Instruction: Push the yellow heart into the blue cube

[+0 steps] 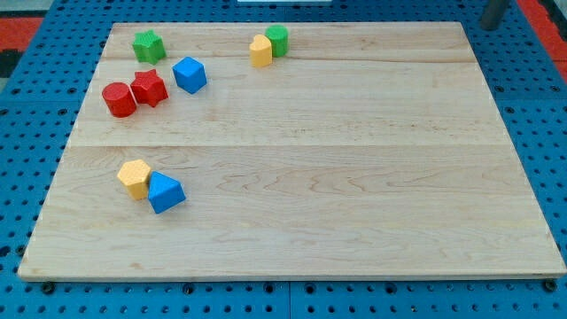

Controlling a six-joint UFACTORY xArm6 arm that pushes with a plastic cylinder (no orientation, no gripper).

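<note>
- Camera view: pale wooden worktop [354, 204]. The small yellow heart block [260, 51] sits near the view's top, touching the green round block [278, 39].
- The small blue cube block [189, 74] is to the heart's left and slightly lower, apart from it.
- My tip [487, 25] is off the top right corner, well apart from all blocks.
- No jaws on this rig, only a rod; nothing is held.
- The step looks like the approach, with no contact yet.
- Next move calls for getting to the heart's right side, then pushing left and slightly down.
</note>
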